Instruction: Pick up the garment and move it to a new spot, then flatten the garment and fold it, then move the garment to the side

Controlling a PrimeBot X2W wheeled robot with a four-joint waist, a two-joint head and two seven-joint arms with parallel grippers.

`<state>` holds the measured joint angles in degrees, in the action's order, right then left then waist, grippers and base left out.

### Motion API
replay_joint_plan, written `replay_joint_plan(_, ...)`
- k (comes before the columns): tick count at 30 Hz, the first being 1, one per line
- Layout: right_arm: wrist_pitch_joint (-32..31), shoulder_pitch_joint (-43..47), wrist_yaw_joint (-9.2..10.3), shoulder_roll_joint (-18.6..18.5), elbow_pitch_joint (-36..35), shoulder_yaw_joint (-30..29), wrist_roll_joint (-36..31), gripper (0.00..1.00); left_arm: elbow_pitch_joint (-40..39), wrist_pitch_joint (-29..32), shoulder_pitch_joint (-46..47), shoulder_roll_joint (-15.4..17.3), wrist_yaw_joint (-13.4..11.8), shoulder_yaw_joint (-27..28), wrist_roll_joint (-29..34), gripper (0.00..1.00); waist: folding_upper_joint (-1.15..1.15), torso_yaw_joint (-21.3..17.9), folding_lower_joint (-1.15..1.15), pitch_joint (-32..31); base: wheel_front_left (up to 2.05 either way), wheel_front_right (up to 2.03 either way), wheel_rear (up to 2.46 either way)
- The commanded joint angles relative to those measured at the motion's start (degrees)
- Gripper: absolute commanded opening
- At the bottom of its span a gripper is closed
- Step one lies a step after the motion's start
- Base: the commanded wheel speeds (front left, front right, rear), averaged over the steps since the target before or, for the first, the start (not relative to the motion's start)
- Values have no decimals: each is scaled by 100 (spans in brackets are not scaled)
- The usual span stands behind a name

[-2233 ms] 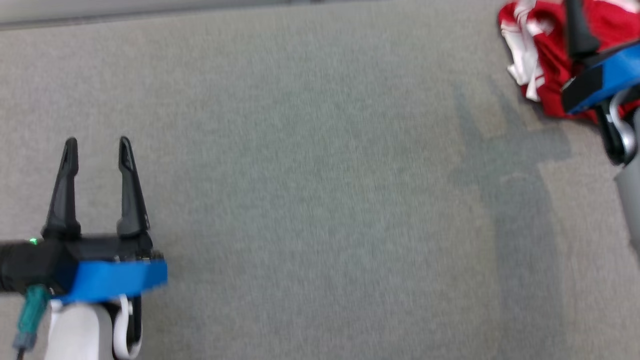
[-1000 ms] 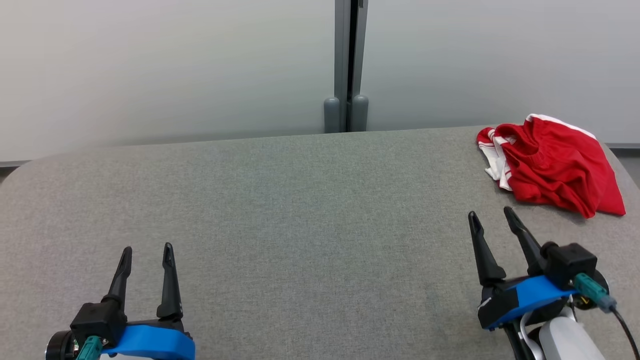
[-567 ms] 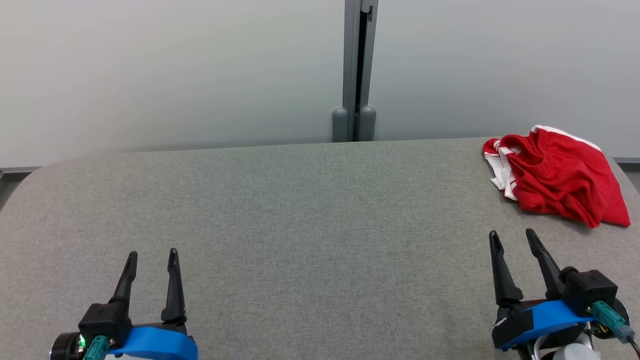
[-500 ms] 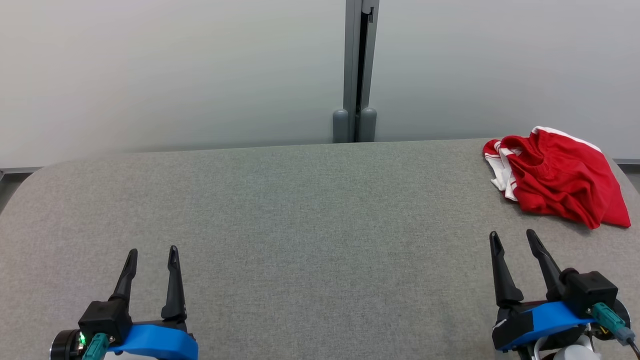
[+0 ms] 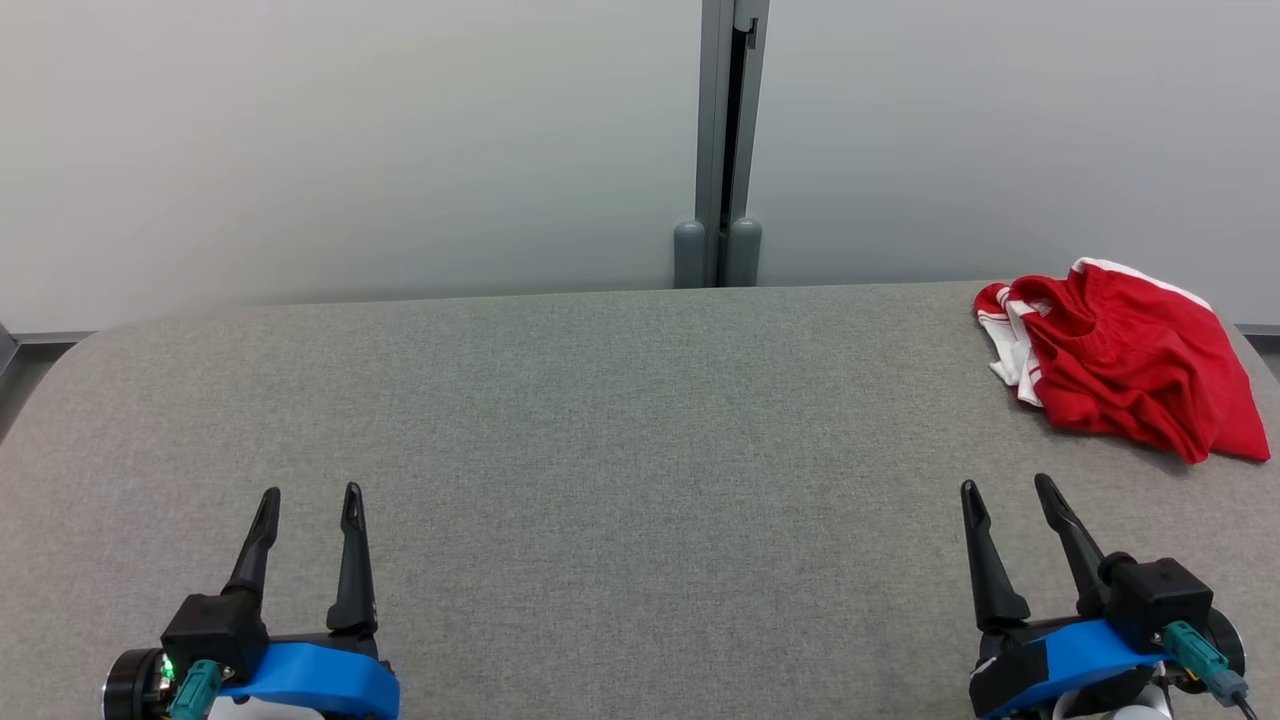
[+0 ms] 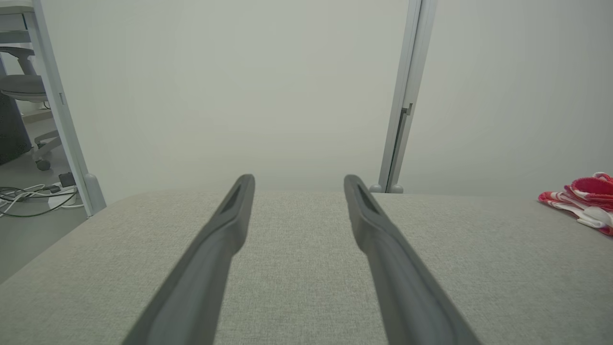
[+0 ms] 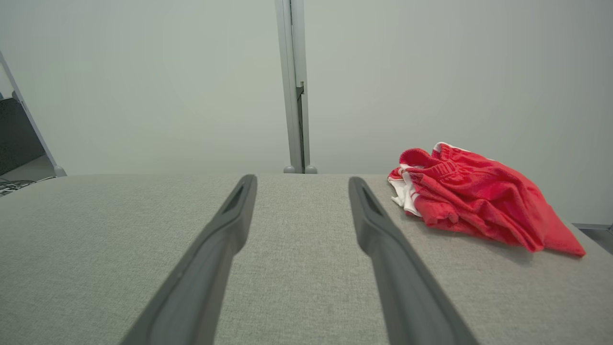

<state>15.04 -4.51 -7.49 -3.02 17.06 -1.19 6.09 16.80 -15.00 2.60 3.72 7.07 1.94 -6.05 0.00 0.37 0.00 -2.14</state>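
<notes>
The garment (image 5: 1125, 360), a crumpled red piece with white trim, lies bunched in a heap on the grey fabric-covered table (image 5: 600, 420). In the head view it sits at about two o'clock, close to the table's far right corner. Its white-edged folds face nine o'clock, and a red point of cloth trails toward four o'clock, near the table's right edge.

The right gripper (image 5: 1007, 487) hovers short of the heap, which sits at roughly one o'clock from its fingertips, near but apart, with bare table between. Its two dark fingers stand spread with nothing between them. In the right wrist view the heap lies at two o'clock, beyond the right-hand finger.

The left gripper (image 5: 311, 492) is well apart from the garment, at seven o'clock in the head view. Its fingers are likewise parted and empty, pointing to twelve o'clock. In its wrist view the garment shows at three o'clock, at the frame's edge.

Behind the table stands a pale partition wall (image 5: 350, 140) with a grey post (image 5: 730, 140) at twelve o'clock.
</notes>
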Motion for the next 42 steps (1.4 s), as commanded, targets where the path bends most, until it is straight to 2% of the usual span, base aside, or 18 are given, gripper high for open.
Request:
replay_joint_plan(1, 16, 16, -1, 14, -42, 8, -20, 100, -25, -24, 60, 23, 18, 18, 11, 100, 0, -1, 0, -3, 0, 0, 0)
replay_joint_plan(11, 16, 34, -1, 13, -26, 57, 58, 100, -21, -25, 22, -2, 14, 40, -31, 100, 0, -9, 0, -1, 0, 0, 0)
replay_joint_plan(12, 0, 0, 0, 7, -14, 60, 29, 0, -16, 0, -4, -7, 1, 31, -18, 0, 0, -8, 0, -1, 0, 0, 0)
replay_joint_plan(17, -60, 70, 0, 22, 207, 48, 90, 0, 217, 61, -167, -56, 1, 47, -82, 0, 0, -8, 0, 1, 0, 0, 0)
replay_joint_plan(34, -553, 5, 0, 18, 71, -89, 2095, 0, 93, 554, -25, -61, 12, 148, -2087, 0, 0, -12, 0, 35, 0, 0, 0)
replay_joint_plan(42, -713, -18, 0, 17, 25, -132, 2768, 0, 45, 714, 18, -63, 16, 178, -2762, 0, 0, -14, 0, 48, 0, 0, 0)
